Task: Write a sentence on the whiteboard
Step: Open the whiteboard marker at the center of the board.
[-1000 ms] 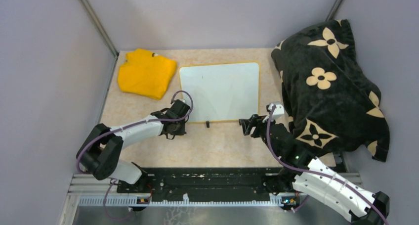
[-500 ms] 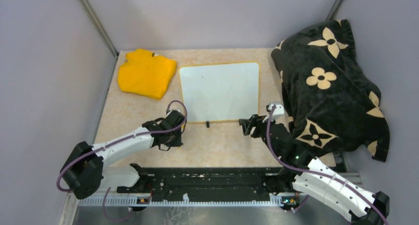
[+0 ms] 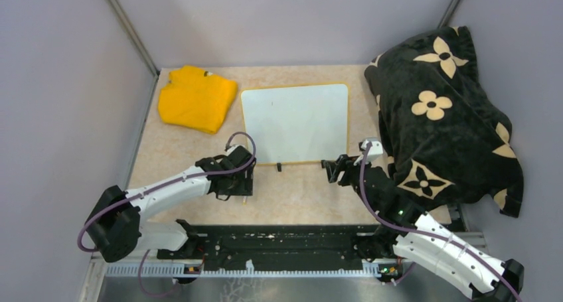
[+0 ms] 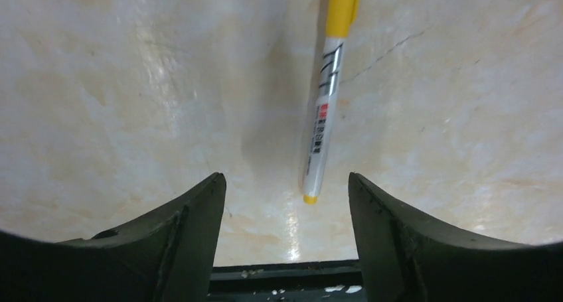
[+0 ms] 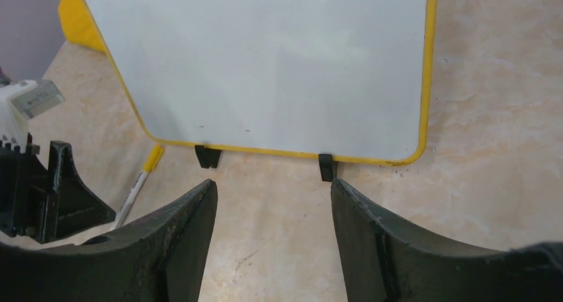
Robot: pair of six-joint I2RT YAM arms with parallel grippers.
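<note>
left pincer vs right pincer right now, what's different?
The left pincer sits over a yellow-capped marker, which lies flat on the table between its fingers, untouched; the right pincer has only bare table between its fingers. The left pincer is off the whiteboard's near left corner; the right pincer is off its near right corner. Shared: both open, neither holding anything.

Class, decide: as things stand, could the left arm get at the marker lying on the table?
Probably yes: the marker lies uncovered on the table, right by the left arm's open jaws.
</note>
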